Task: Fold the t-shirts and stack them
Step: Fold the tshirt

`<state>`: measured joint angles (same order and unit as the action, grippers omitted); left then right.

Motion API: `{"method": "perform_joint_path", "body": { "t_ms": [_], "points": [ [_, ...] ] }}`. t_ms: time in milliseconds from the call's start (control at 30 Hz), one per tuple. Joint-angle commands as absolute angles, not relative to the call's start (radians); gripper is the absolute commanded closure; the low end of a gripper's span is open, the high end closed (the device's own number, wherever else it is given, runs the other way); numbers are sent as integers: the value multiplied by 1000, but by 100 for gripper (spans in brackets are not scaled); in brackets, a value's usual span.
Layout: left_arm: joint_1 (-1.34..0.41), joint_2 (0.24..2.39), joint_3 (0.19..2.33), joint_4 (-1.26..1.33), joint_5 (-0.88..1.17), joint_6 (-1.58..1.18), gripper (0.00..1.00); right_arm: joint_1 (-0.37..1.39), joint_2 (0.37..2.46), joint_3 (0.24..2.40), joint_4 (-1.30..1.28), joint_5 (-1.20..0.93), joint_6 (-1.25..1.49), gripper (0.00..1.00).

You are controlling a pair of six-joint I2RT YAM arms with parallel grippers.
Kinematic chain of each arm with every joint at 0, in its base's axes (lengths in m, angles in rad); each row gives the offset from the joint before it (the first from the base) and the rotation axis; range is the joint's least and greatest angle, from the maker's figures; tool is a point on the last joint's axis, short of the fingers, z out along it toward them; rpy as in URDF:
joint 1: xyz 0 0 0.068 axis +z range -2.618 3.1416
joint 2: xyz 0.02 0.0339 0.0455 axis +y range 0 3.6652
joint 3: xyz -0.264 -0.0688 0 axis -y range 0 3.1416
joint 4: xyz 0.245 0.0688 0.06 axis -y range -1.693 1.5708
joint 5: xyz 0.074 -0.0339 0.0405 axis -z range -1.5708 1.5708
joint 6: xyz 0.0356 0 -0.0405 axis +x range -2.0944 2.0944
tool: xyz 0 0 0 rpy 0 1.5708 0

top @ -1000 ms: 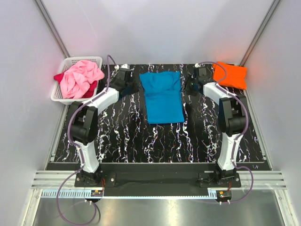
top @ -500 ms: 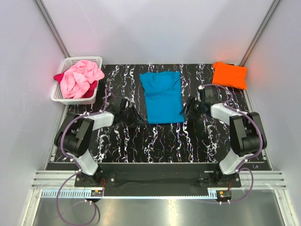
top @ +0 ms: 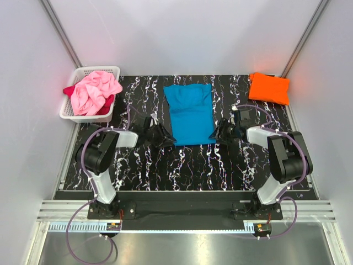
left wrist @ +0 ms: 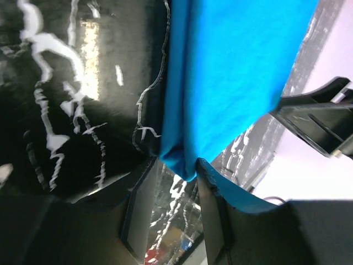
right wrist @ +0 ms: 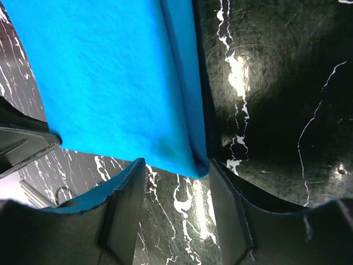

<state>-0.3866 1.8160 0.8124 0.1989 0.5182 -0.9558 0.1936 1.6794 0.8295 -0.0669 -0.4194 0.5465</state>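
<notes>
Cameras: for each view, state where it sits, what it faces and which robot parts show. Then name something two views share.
Top: above and behind the robot, looking down on the table; left arm and right arm show whole, bases nearest.
Left wrist: on the left arm, facing the blue shirt's near left corner; the left hand shows.
Right wrist: on the right arm, facing the shirt's near right corner; the right hand shows.
Shared: both wrist views show the blue shirt's near edge.

You've got the black, white-veined tabletop (top: 187, 165) filling the middle. There, at its far left corner, sits the white lattice basket (top: 88, 69). Along its near edge runs a silver rail (top: 309, 208), with pale walls around.
</notes>
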Motion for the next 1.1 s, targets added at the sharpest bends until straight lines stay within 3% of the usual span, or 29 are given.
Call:
{"method": "perform_joint_path", "body": {
  "t_ms": [0, 200, 267, 300, 367, 400, 433, 533, 900, 1067],
  "points": [
    [-387, 1847, 851, 261, 538, -963, 59, 196, 1692, 844, -25, -419, 548, 44],
    [-388, 1890, 857, 273, 532, -965, 59, 196, 1720, 844, -20, -407, 545, 46],
    [-388, 1901, 864, 279, 538, -968, 60, 196, 1729, 841, -15, -407, 549, 51],
    [-388, 1904, 867, 276, 538, -968, 60, 196, 1730, 842, -14, -407, 549, 57],
    [-388, 1898, 865, 270, 532, -966, 65, 196, 1730, 841, -14, -407, 552, 78],
    [-388, 1893, 865, 249, 528, -959, 69, 196, 1729, 839, -15, -403, 554, 86],
    [-388, 1879, 867, 230, 522, -953, 80, 196, 1726, 838, -17, -405, 560, 98],
    [-396, 1838, 874, 109, 467, -901, 100, 198, 1700, 831, -32, -410, 569, 100],
    [-429, 1663, 764, 0, 394, -842, 100, 233, 1444, 720, -175, -420, 594, 100],
    [-446, 1491, 692, -84, 336, -821, 100, 362, 1258, 646, -251, -365, 638, 100]
  ]
}}
